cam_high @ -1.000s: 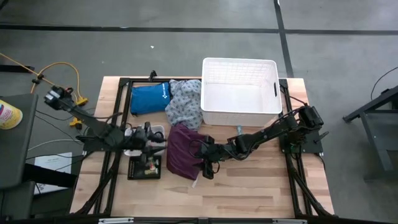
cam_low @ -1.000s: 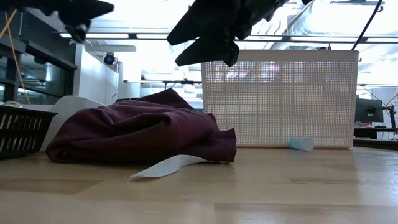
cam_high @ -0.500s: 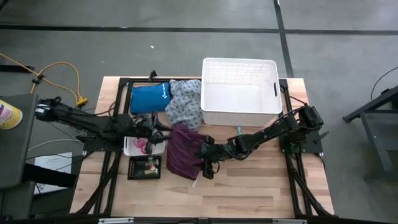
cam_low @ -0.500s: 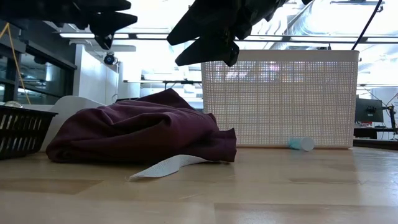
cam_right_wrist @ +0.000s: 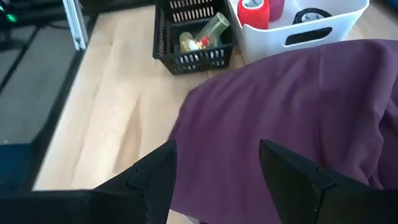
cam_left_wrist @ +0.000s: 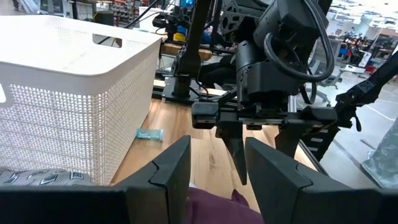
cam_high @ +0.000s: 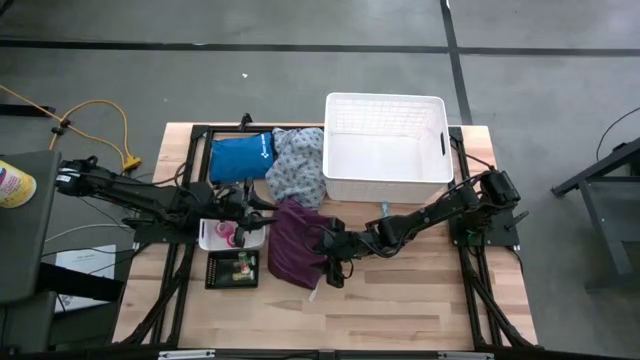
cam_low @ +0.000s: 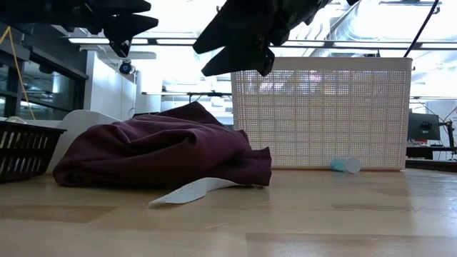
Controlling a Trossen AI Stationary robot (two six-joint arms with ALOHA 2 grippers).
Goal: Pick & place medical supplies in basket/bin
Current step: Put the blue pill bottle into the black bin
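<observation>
Since a second ago your left gripper has swung up-frame from the black crate to above the white tray, fingers apart, empty. Your right gripper, jaws apart, hangs directly over the maroon cloth at frame centre, nearer arm.

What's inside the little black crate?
The black crate holds a greenish vial and some small yellow and red bits. Its open top shows what lies at the bottom.
</observation>
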